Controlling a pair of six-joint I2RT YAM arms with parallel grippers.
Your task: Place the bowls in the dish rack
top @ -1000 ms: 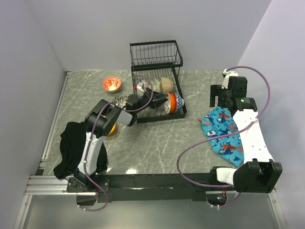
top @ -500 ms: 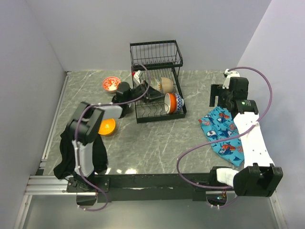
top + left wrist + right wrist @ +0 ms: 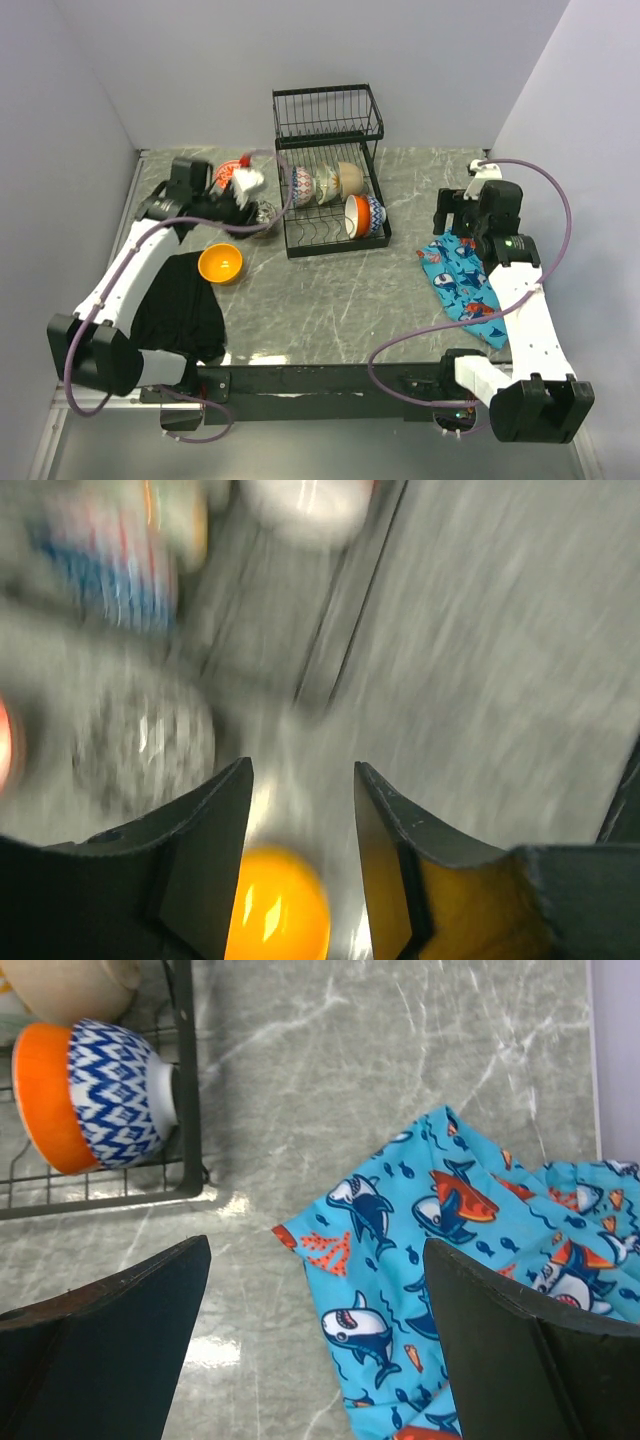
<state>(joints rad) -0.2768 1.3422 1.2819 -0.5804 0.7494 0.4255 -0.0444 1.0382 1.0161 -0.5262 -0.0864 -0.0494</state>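
Note:
The black wire dish rack [image 3: 328, 118] stands at the back centre. Several bowls stand on edge in its lower tray, among them a patterned one [image 3: 303, 186], a beige one [image 3: 349, 177] and an orange and blue zigzag one [image 3: 362, 215] [image 3: 95, 1095]. On the table left of the rack lie a plain orange bowl [image 3: 221, 263] [image 3: 280, 912], a grey patterned bowl [image 3: 266, 215] [image 3: 148, 742] and a red bowl [image 3: 230, 172], partly hidden. My left gripper [image 3: 250, 206] [image 3: 302, 770] is open and empty above them. My right gripper [image 3: 455, 212] [image 3: 318, 1250] is open and empty.
A blue shark-print cloth [image 3: 468, 285] [image 3: 460, 1260] lies under my right gripper, right of the rack. A black cloth [image 3: 178, 312] lies at the near left beside the left arm. Grey walls close in both sides. The left wrist view is blurred by motion.
My left gripper has pulled out of the rack's lower tray and swung left, over the loose bowls. A patterned bowl now stands at the tray's left end. The right arm has barely moved.

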